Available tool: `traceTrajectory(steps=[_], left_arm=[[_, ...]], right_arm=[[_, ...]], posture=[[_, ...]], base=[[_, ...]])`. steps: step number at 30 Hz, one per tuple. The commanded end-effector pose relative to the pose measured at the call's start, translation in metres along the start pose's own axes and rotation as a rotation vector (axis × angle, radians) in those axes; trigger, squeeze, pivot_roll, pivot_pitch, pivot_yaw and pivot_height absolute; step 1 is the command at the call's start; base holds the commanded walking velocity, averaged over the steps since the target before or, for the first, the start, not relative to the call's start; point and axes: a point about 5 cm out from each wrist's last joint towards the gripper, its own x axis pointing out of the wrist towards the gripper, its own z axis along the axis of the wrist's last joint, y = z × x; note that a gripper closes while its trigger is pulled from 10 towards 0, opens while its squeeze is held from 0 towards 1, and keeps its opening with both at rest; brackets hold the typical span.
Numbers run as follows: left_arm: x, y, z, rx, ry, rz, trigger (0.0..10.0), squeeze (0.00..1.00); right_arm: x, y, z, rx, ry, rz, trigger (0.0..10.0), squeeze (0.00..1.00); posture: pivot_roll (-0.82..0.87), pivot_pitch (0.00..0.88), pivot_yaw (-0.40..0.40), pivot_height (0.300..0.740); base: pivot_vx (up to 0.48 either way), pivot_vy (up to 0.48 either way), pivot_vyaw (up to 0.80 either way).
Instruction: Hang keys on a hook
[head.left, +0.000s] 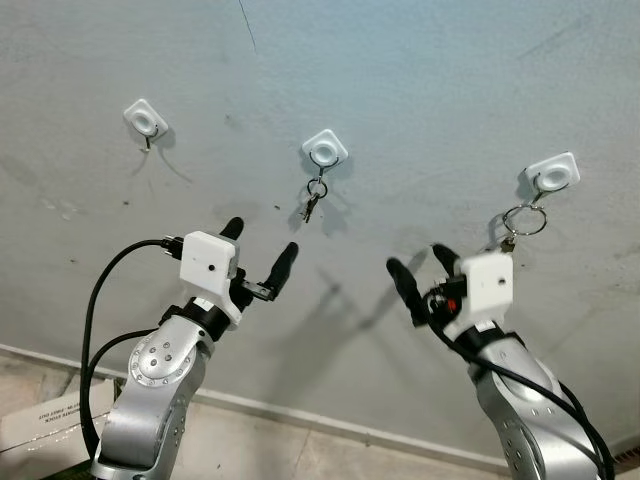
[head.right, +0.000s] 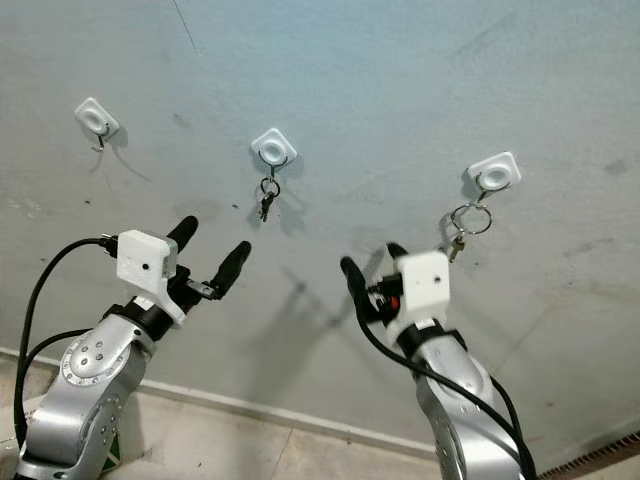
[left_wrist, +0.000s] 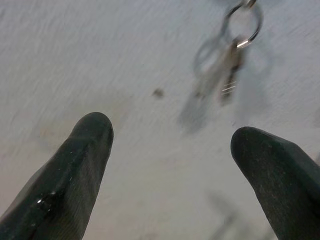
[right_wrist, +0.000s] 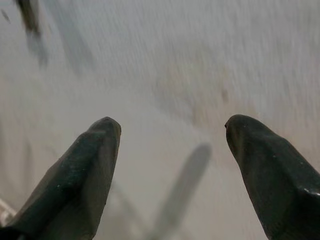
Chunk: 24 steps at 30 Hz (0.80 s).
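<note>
Here, both grippers are raised toward the grey wall (head.left: 420, 80), fingers spread and holding nothing: left gripper (head.left: 262, 250) below the middle hook (head.left: 325, 150) with its keys (head.left: 312, 205), right gripper (head.left: 424, 268) left of the right hook's (head.left: 553, 173) key ring (head.left: 523, 220). The left hook (head.left: 145, 120) is bare.

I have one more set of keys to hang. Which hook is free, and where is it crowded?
The left hook is bare, with open wall around it. The middle hook holds keys and the right hook a key ring. The left gripper and right gripper, both open, crowd the wall below.
</note>
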Motion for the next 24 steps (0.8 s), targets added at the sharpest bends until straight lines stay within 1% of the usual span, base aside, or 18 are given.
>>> traceTrajectory(steps=[1, 3, 4, 6, 9, 10, 11, 13, 14, 16, 18, 19, 20, 21, 22, 24], left_arm=[[-0.004, 0.003, -0.002, 0.012, 0.021, 0.025, 10.0, 0.00], [-0.009, 0.002, -0.006, 0.017, 0.037, 0.037, 10.0, 0.00], [-0.009, 0.002, -0.006, 0.017, 0.037, 0.037, 10.0, 0.00], [-0.012, 0.003, -0.008, 0.019, 0.052, 0.052, 10.0, 0.00], [-0.009, 0.006, -0.006, 0.024, 0.050, 0.056, 10.0, 0.00], [-0.008, 0.007, -0.006, 0.025, 0.049, 0.058, 10.0, 0.00], [-0.008, 0.007, -0.006, 0.025, 0.049, 0.058, 10.0, 0.00], [-0.007, 0.009, -0.005, 0.015, 0.047, 0.068, 10.0, 0.00], [-0.007, 0.009, -0.005, 0.015, 0.047, 0.068, 10.0, 0.00], [-0.007, 0.007, -0.006, -0.009, 0.053, 0.077, 10.0, 0.00], [-0.006, 0.006, -0.007, -0.011, 0.054, 0.076, 10.0, 0.00], [-0.005, 0.004, -0.007, -0.008, 0.055, 0.074, 10.0, 0.00], [-0.005, 0.004, -0.008, -0.017, 0.058, 0.076, 10.0, 0.00], [-0.004, 0.004, -0.009, -0.023, 0.060, 0.078, 10.0, 0.00], [-0.005, 0.004, -0.009, -0.025, 0.063, 0.082, 10.0, 0.00], [-0.005, 0.005, -0.009, -0.030, 0.067, 0.089, 10.0, 0.00]], right_arm=[[-0.004, -0.001, 0.010, -0.015, -0.036, 0.008, 10.0, 1.00], [-0.008, -0.004, 0.010, -0.011, -0.023, -0.004, 10.0, 1.00], [-0.008, -0.004, 0.010, -0.011, -0.023, -0.004, 10.0, 1.00], [-0.012, -0.009, 0.008, 0.005, -0.015, -0.057, 10.0, 1.00], [-0.014, -0.015, 0.008, 0.014, -0.019, -0.119, 10.0, 1.00], [-0.014, -0.021, 0.007, 0.018, -0.018, -0.186, 10.0, 1.00], [-0.014, -0.021, 0.007, 0.018, -0.018, -0.186, 10.0, 1.00], [-0.014, -0.027, 0.006, 0.042, -0.014, -0.267, 10.0, 1.00], [-0.014, -0.027, 0.006, 0.042, -0.014, -0.267, 10.0, 1.00], [-0.013, -0.032, 0.010, 0.027, -0.014, -0.304, 10.0, 1.00], [-0.012, -0.034, 0.011, 0.026, -0.016, -0.310, 10.0, 1.00], [-0.009, -0.035, 0.012, 0.016, -0.023, -0.307, 10.0, 0.92], [-0.006, -0.036, 0.011, 0.033, -0.011, -0.313, 10.0, 0.23], [-0.005, -0.036, 0.010, 0.045, -0.007, -0.315, 10.0, 0.00], [-0.004, -0.036, 0.009, 0.050, 0.001, -0.316, 10.0, 0.00], [-0.001, -0.034, 0.008, 0.058, 0.009, -0.308, 10.0, 0.00]], posture=[[0.05, 0.000, 0.001, 0.740], [0.05, 0.000, 0.008, 0.740], [0.05, 0.000, 0.008, 0.740], [0.05, 0.000, 0.016, 0.740], [0.05, 0.000, 0.020, 0.740], [0.05, 0.000, 0.018, 0.740], [0.05, 0.000, 0.018, 0.740], [0.05, 0.000, 0.017, 0.740], [0.05, 0.000, 0.017, 0.740], [0.05, 0.000, 0.015, 0.740], [0.05, 0.000, 0.013, 0.740], [0.05, 0.000, 0.012, 0.740], [0.05, 0.000, 0.007, 0.740], [0.05, 0.000, 0.007, 0.740], [0.06, 0.000, 0.002, 0.740], [0.06, 0.000, -0.004, 0.740]], base=[[0.000, 0.000, 0.00], [0.000, 0.000, 0.00], [0.000, 0.000, 0.00], [0.000, 0.000, 0.00], [0.000, 0.000, 0.00], [0.000, 0.000, 0.00], [0.000, 0.000, 0.00], [0.000, 0.000, 0.00], [0.000, 0.000, 0.00], [0.000, 0.000, 0.00], [0.000, 0.000, 0.00], [0.000, 0.000, 0.00], [0.000, 0.000, 0.00], [0.000, 0.000, 0.00], [0.000, 0.000, 0.00], [0.000, 0.000, -0.80]])
